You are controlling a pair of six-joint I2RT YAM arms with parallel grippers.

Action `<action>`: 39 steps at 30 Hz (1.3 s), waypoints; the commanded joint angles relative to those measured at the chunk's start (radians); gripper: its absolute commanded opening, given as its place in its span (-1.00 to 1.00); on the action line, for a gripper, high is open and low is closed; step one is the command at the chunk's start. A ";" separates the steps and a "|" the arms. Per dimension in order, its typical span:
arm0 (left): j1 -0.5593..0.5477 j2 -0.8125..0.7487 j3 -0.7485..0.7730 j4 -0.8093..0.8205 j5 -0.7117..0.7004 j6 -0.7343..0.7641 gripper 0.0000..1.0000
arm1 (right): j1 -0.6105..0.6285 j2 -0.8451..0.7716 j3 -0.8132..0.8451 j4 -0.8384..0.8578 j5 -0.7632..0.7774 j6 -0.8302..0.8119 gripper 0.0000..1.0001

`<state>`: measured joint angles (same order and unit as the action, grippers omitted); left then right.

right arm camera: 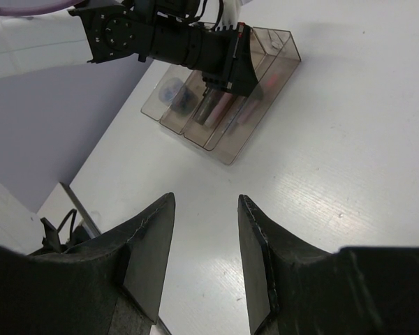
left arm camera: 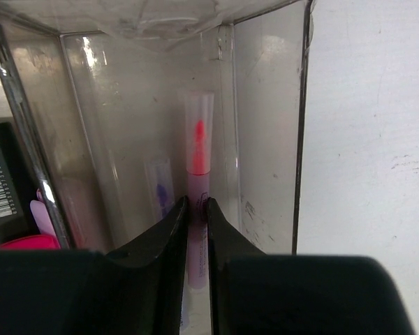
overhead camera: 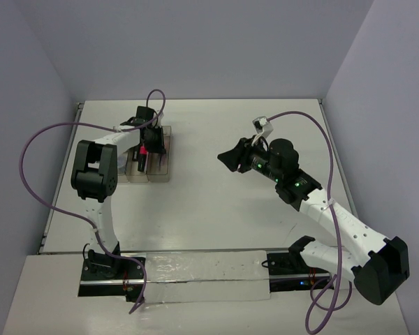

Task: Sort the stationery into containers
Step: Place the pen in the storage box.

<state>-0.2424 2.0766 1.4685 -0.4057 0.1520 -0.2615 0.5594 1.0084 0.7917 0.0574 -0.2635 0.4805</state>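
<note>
Inside the left tool (left arm camera: 197,204), pale highlighter (left arm camera: 199,139), pink tip.

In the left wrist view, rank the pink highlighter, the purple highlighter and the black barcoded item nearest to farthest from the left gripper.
1. pink highlighter, between the fingers of the left gripper.
2. purple highlighter, just to its left.
3. black barcoded item, far left, beyond a divider wall.
</note>
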 commanded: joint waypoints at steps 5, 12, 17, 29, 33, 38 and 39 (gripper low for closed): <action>-0.001 0.001 0.050 -0.029 -0.005 -0.021 -0.55 | -0.015 -0.014 0.002 0.011 -0.027 -0.017 -0.03; -0.001 -0.007 0.063 -0.032 0.001 -0.022 -0.50 | -0.020 -0.022 0.006 0.001 -0.033 -0.019 -0.04; -0.001 -0.013 0.069 -0.042 0.000 -0.022 -0.50 | -0.022 -0.030 0.006 -0.002 -0.034 -0.019 -0.04; 0.001 -0.070 0.104 -0.067 -0.043 0.004 -0.49 | -0.024 -0.047 0.017 -0.016 -0.035 -0.019 -0.04; 0.011 -0.121 0.125 -0.071 -0.042 0.019 -0.49 | -0.026 -0.050 0.033 -0.046 -0.017 -0.026 -0.03; 0.041 -0.254 0.145 -0.046 -0.044 0.051 -0.47 | -0.041 -0.055 0.060 -0.109 0.056 -0.030 0.03; 0.055 -0.297 0.145 -0.038 -0.054 0.059 -0.46 | -0.052 -0.058 0.064 -0.134 0.076 -0.031 0.04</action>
<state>-0.2256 1.9620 1.5432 -0.4808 0.1227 -0.2409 0.5355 0.9796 0.7991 -0.0155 -0.2637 0.4715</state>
